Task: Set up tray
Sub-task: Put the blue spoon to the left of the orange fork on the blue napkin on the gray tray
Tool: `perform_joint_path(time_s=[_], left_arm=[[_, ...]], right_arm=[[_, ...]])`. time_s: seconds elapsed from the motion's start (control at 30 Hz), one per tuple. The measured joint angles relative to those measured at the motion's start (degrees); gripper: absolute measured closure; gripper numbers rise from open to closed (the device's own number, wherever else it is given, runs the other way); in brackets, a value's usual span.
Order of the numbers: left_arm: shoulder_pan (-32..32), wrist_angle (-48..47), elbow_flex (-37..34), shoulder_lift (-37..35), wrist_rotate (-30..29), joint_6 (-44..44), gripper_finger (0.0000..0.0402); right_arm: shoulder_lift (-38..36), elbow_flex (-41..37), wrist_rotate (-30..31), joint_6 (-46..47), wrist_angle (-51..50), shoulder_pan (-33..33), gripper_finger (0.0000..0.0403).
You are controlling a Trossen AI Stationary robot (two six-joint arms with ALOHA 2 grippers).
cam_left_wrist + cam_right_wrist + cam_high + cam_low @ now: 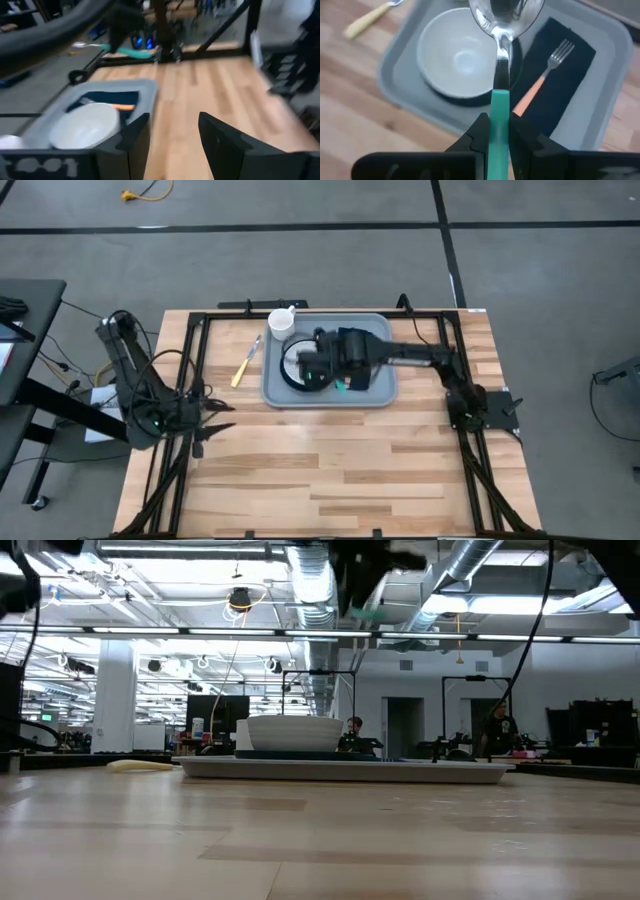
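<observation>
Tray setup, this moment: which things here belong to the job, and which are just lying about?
Part of the job:
- tray
- white cup in its corner
- white bowl on a dark plate
- napkin with fork on it
- spoon, held in the right gripper above the tray

Off the tray:
- yellow-handled knife on the table
</observation>
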Motion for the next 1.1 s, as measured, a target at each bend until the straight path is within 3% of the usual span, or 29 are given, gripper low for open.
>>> perform_joint_path(time_s=[0.17, 0.3, 0.4, 0.77, 0.93, 1.1], left_arm=[[-1.01, 22.07, -12.72, -5.42, 0.90, 8.08, 0.0244], [-1.05, 30.85, -18.25, -6.70, 2.12, 10.02, 0.0244], [-1.05, 30.08, -19.71, -6.53, 2.65, 7.38, 0.0245], [-1.32, 23.60, -19.76, -6.13, 14.97, -7.10, 0.0245], [-3.87, 24.32, -19.76, -5.28, 13.60, -7.97, 0.0245], [-7.06, 28.48, -19.76, -5.26, 11.43, -1.80, 0.0245]], right_arm=[[0.13, -1.16, -6.99, -1.49, 0.34, -7.09, 0.0372], [0.13, -1.16, -8.72, -2.44, 0.43, -11.27, 0.0372], [0.11, -1.16, -9.51, -2.53, 0.45, -14.07, 0.0372], [0.17, -1.43, -12.10, -4.39, 0.54, -21.13, 0.0372], [0.17, -8.50, -12.53, -4.75, 0.48, -21.11, 0.0372], [0.24, -18.43, -16.77, -9.35, 4.20, -23.13, 0.0372]])
